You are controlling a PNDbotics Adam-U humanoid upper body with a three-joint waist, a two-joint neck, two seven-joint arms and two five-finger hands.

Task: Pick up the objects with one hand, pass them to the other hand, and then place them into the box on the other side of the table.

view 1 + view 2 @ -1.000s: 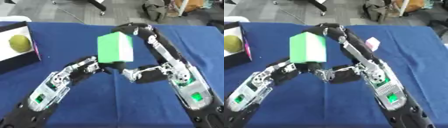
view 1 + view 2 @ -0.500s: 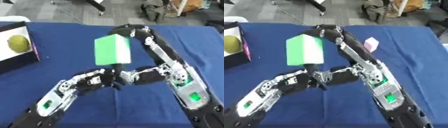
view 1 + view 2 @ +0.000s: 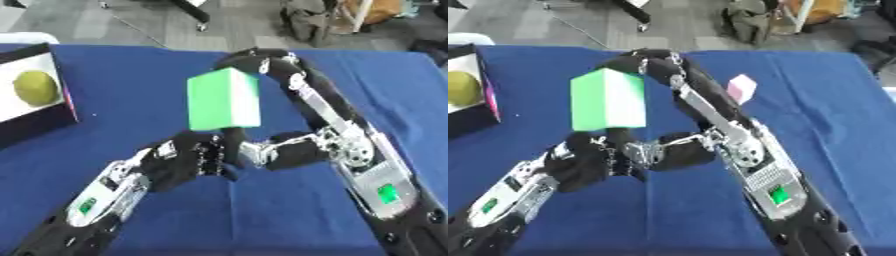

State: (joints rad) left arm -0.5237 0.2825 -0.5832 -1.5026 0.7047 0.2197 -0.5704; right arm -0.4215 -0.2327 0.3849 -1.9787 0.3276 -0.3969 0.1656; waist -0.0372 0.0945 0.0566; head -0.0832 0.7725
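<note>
— Black fingers first?
— The right hand holds the base of the green block [image 3: 224, 99], upright above mid-table; the left hand is beneath it, not holding it, fingers unclear.
— Farther off?
— The box [image 3: 61, 102], far-left edge, holds a yellow-green fruit [image 3: 35, 87].

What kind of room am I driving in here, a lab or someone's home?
Likely a lab or office workspace: a table under a blue cloth, a grey hard floor beyond it, and what look like bags and furniture legs at the far edge.
</note>
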